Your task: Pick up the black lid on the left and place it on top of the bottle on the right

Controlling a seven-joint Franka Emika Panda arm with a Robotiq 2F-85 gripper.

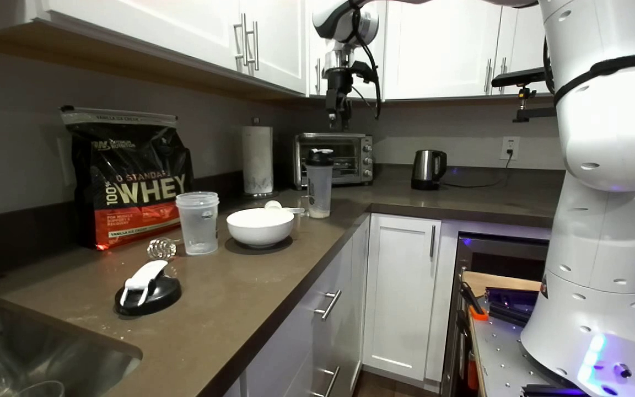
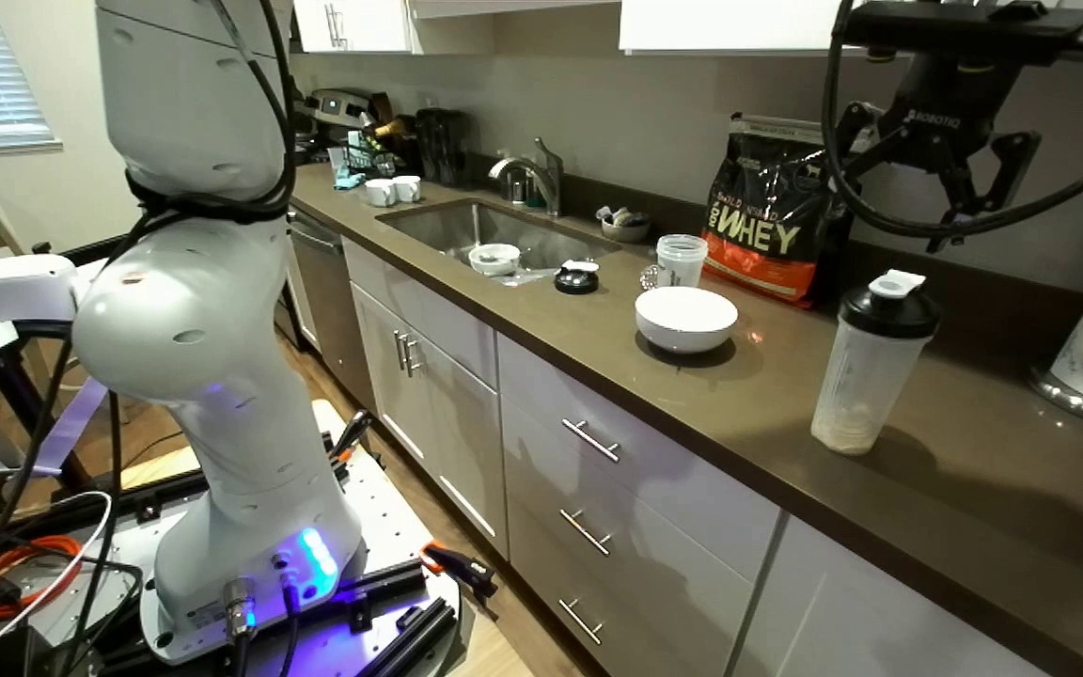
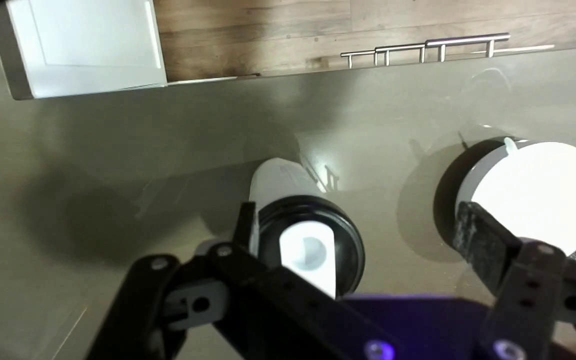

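Two alike black lids with white flip caps show. One black lid (image 1: pixel 149 295) lies on the counter by the sink, also in an exterior view (image 2: pixel 576 279). Another black lid (image 1: pixel 320 157) sits on top of the tall translucent bottle (image 1: pixel 319 190), which holds some pale powder and stands upright. The bottle (image 2: pixel 866 385) and its lid (image 2: pixel 889 308) show in both exterior views. My gripper (image 1: pixel 339 120) is open and empty, raised above the bottle. In the wrist view the lidded bottle's black lid (image 3: pixel 348 250) appears below, near the left finger of the gripper (image 3: pixel 358 215).
A white bowl (image 1: pixel 260 227) stands between the bottle and a shorter clear cup (image 1: pixel 198 223). A wire whisk ball (image 1: pixel 161 248), whey bag (image 1: pixel 130 182), paper-towel roll (image 1: pixel 257 160), toaster oven (image 1: pixel 345 165) and kettle (image 1: pixel 429 169) stand around. Upper cabinets (image 1: pixel 185 27) hang overhead; the sink (image 1: pixel 64 342) is nearby.
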